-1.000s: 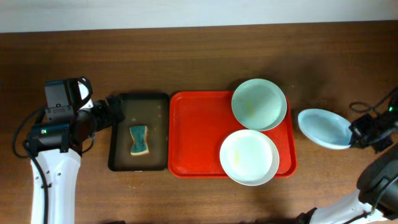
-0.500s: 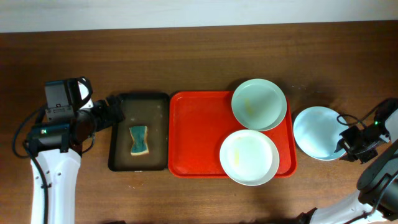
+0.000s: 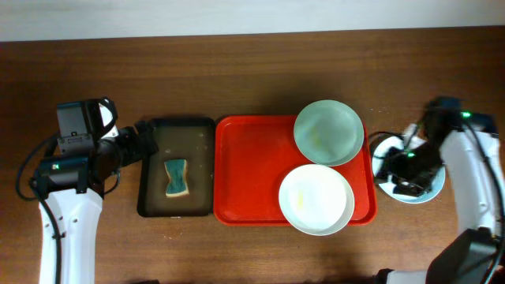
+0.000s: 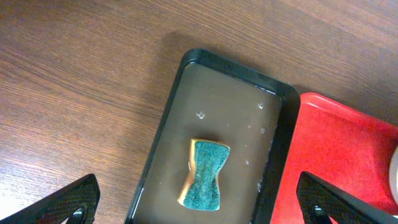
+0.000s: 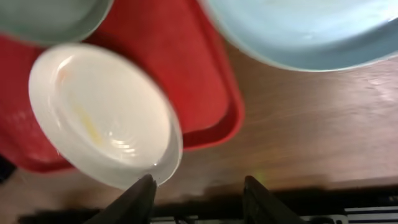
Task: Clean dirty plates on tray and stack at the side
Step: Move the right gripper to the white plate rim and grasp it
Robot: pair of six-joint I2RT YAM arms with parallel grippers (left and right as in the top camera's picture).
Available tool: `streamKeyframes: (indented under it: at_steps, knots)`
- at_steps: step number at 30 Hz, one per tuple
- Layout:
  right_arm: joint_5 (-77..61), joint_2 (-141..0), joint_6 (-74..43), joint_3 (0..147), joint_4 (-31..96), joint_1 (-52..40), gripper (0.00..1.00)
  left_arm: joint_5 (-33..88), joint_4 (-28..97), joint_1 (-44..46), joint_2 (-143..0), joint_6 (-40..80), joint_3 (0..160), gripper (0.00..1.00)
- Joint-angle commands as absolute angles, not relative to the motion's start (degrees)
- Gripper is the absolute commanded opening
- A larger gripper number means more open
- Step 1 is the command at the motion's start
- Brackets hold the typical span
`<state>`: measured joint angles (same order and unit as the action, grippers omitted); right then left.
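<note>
Brown wood table [image 3: 252, 79] fills the top view. A red tray [image 3: 248, 170] sits in the middle. A green plate [image 3: 328, 132] lies at its far right corner and sticks out over the rim. A white plate [image 3: 316, 199] lies at the near right corner and hangs over the near rim. The two plates touch or almost touch. A blue plate [image 3: 383, 147] lies on the table just right of the tray, partly hidden by the right arm.

The right wrist view shows a thin yellow smear on the white plate, which the top view hardly shows. The left wrist view shows water drops in the black tray [image 4: 168, 112], and a sponge [image 3: 177, 178] lying flat in it.

The left half of the red tray is bare. The table behind the trays is bare too.

The right gripper [image 5: 200, 183] is over the table by the near right tray corner, fingers apart, holding nothing. The left gripper [image 4: 197, 176] is above the black tray, fingers spread very wide, touching nothing.
</note>
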<state>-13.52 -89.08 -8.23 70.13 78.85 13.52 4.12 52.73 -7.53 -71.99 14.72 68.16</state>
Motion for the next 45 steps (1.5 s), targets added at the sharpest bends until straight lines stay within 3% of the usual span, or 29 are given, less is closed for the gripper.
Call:
streamKeyframes:
  at_steps: [1,8,14,18,20,23,32,45]
  knots:
    - [-13.9,-88.8,-8.4,66.2,77.2,5.7,0.69,4.7,52.6,-7.7,-71.4,14.8,68.7,0.99]
    - [-13.3,-88.8,-14.1,54.0,64.8,-0.8,0.66,4.7,52.6,-7.7,-71.4,14.8,68.7,0.99]
    - [-13.3,-88.8,-14.0,51.3,62.1,-0.8,0.30,4.7,52.6,-7.7,-71.4,14.8,68.7,0.99]
    - [-13.3,-88.8,-14.0,50.0,61.2,-0.8,0.28,4.7,52.6,-7.7,-71.4,14.8,68.7,0.99]
    - [-13.3,-88.8,-14.1,50.0,61.1,-0.8,0.14,4.7,52.6,-7.7,-71.4,14.8,68.7,0.99]
    - [-13.3,-88.8,-14.3,49.9,60.6,-0.8,0.05,4.7,52.6,-7.7,-71.4,14.8,68.7,0.99]
    - [-16.3,-88.8,-15.5,49.9,58.8,-3.3,0.04,4.7,52.6,-7.7,-71.4,14.8,68.7,0.99]
    - [-17.4,-88.8,-29.7,49.9,39.7,-23.9,0.04,4.7,52.6,-7.7,-71.4,14.8,68.7,0.99]
